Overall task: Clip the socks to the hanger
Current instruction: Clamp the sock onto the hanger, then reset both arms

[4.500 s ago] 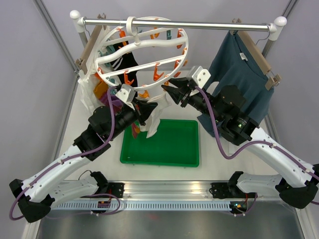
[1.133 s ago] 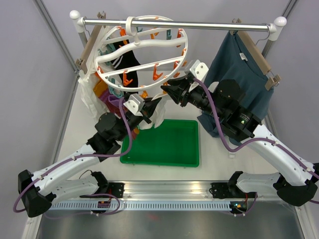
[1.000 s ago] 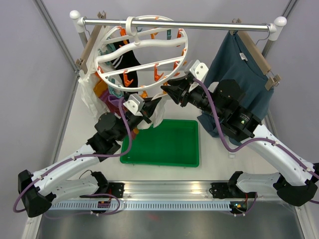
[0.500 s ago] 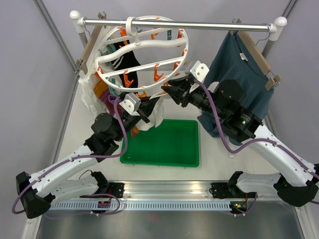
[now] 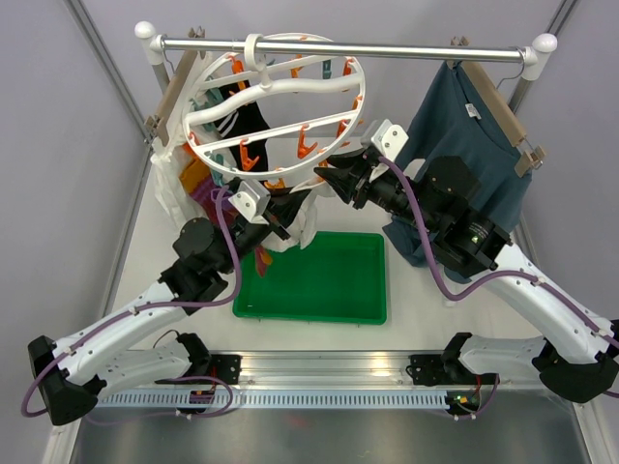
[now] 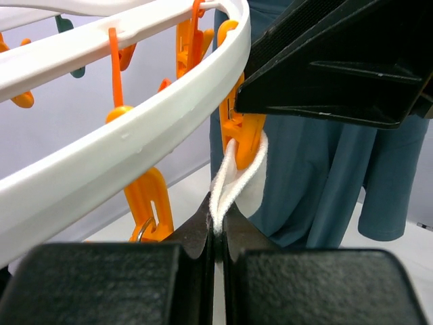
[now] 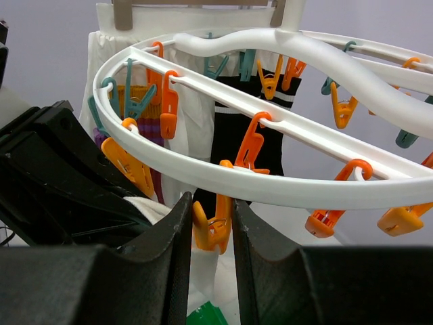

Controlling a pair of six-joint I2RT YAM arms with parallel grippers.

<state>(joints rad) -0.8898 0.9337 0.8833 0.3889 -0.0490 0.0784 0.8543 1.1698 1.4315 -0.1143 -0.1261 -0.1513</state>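
The left fingers [image 6: 199, 233] are pressed together, with only a folded edge of the white sock [image 6: 233, 177] between them. From that pinch the fold rises straight up as a short, taut loop. It runs into the lower mouth of an orange clip [image 6: 245, 132] directly above the tips. The orange clip hangs with its long axis upright, just under the white rim of the hanger [image 6: 135, 145].

The right fingers [image 7: 177, 237] stand narrow, one on each flank of what looks like the same clip's upper end, touching it on both sides. In the left wrist view they come in from the right, above the sock. Whether the mouth is squeezed open or already biting the cloth cannot be told.

The coming move likely turns on this line-up: the fold lies directly below the mouth, along the clip's own axis. The left arm has the sock and the right arm has the clip. The right fingers would probably need to ease off first so the clip grips, and only then should the left let go. Otherwise the sock could drop toward the green tray [image 5: 329, 280] below.

Farther out, a black striped cloth [image 7: 254, 128] hangs from the wooden hanger behind the round one, and a blue shirt [image 6: 318, 183] hangs behind the clip.
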